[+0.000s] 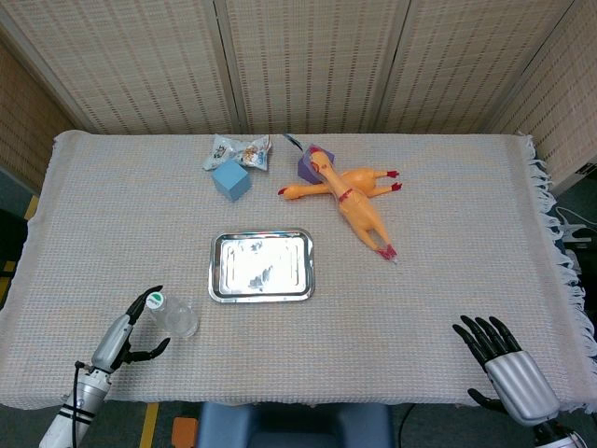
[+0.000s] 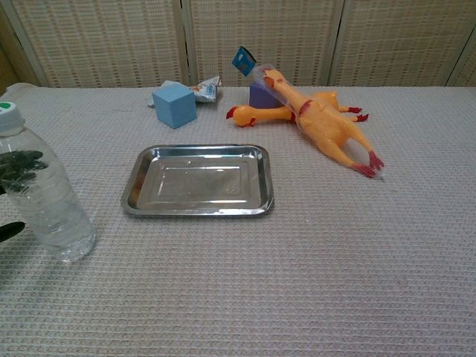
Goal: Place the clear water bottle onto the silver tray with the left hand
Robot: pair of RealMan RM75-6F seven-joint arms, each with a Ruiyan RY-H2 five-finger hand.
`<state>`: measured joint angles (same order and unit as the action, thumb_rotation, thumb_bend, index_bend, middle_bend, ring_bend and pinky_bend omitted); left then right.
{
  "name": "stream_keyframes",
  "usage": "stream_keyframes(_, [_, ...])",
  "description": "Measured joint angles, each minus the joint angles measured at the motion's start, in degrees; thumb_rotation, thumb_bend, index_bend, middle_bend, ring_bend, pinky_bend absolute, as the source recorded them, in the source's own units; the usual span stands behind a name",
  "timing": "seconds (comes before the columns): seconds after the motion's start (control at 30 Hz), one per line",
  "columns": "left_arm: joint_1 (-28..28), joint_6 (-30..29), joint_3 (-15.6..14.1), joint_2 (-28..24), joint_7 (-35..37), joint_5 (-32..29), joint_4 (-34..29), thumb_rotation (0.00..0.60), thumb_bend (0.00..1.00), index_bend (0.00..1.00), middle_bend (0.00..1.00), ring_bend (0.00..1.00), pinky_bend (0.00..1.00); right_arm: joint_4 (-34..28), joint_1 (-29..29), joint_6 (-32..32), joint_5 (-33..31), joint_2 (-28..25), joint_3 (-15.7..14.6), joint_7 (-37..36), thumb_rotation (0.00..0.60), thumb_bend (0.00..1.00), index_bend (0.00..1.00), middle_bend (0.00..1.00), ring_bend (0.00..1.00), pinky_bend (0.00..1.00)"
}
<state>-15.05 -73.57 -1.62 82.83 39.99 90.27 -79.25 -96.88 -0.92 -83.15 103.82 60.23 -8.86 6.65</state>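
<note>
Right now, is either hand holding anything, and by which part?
Nothing is held. The left hand has its fingers open around the clear water bottle, not closed on it. The right hand is open and empty.

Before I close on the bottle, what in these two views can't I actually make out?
- Left hand: chest view cuts it off at the left edge; only dark fingers show through the clear water bottle, so contact is uncertain.
- Right hand: absent from chest view; head view's bottom edge crops its wrist.
- Purple block: mostly hidden behind the rubber chicken in both views.
- Snack wrapper: print too small to read.
</note>
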Motion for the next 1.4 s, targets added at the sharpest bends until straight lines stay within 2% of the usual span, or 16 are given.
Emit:
stream_keyframes(0.2, [-0.8, 0.6, 1.0, 2.0, -0.9, -1.0, -0.6, 0.600, 0.29, 0.01, 0.01, 0.00, 0.07, 0.0, -0.1, 0.1, -0.2, 0.0, 0.0, 0.0, 0.600, 0.07, 0.00, 0.00, 0.00, 0.00])
stream_keyframes(0.33, [-0.8, 0.6, 2.1, 3.7, -1.3, -2.9, -0.7, 0.600, 0.30, 0.08, 0.09, 0.02, 0.08, 0.0, -0.1, -0.1, -0.2, -0.1, 0.0, -0.2, 0.600, 0.07, 0.00, 0.00, 0.00, 0.00])
stream_keyframes(0.57, [-1.1, 1.0, 2.3, 4.9, -1.6, -3.1, -0.3, 0.600, 0.30, 0.11, 0.10, 0.03, 0.08, 0.0, 0.0, -0.3, -0.3, -0.1, 0.1, -0.4, 0.600, 0.07, 0.00, 0.00, 0.00, 0.00])
stream_keyframes(0.67, [-1.3, 1.2, 2.2, 5.4, -3.0, -2.8, -0.1, 0.600, 0.31, 0.16, 0.17, 0.05, 0.10, 0.0, -0.1, -0.2, -0.2, -0.1, 0.0, -0.5, 0.600, 0.07, 0.00, 0.00, 0.00, 0.00])
stream_keyframes(0.83, [-1.2, 0.4, 2.5, 6.4, -5.2, -3.2, 0.2, 0.600, 0.36, 0.25, 0.32, 0.17, 0.19, 0.1, -0.1, -0.4, -0.2, -0.2, 0.0, -0.7, 0.600, 0.07, 0.00, 0.00, 0.00, 0.00])
stream_keyframes(1.0, [-1.0, -0.1, 2.9, 6.4, -5.2, -3.7, -0.1, 0.600, 0.40, 0.32, 0.42, 0.26, 0.36, 0.1, -0.1, -0.2, -0.2, -0.2, -0.1, -0.6, 0.600, 0.07, 0.00, 0.00, 0.00, 0.00])
stream_keyframes(1.1, [-0.9, -0.7, 3.0, 6.3, -5.2, -3.5, -0.5, 0.600, 0.43, 0.35, 0.46, 0.30, 0.41, 0.0, -0.2, -0.1, -0.3, -0.2, -0.1, -0.5, 0.600, 0.07, 0.00, 0.00, 0.00, 0.00])
stream_keyframes(1.33, [-0.3, -3.0, 4.1, 6.4, -5.6, -3.7, -0.5, 0.600, 0.57, 0.44, 0.53, 0.37, 0.49, -0.1, -0.2, 0.2, -0.6, -0.2, -0.1, -0.2, 0.600, 0.07, 0.00, 0.00, 0.00, 0.00])
stream_keyframes(1.4, [-0.1, -3.3, 4.5, 6.4, -4.9, -4.3, 0.1, 0.600, 0.59, 0.45, 0.54, 0.38, 0.50, -0.1, -0.2, 0.2, -0.6, -0.2, -0.1, -0.2, 0.600, 0.07, 0.00, 0.00, 0.00, 0.00])
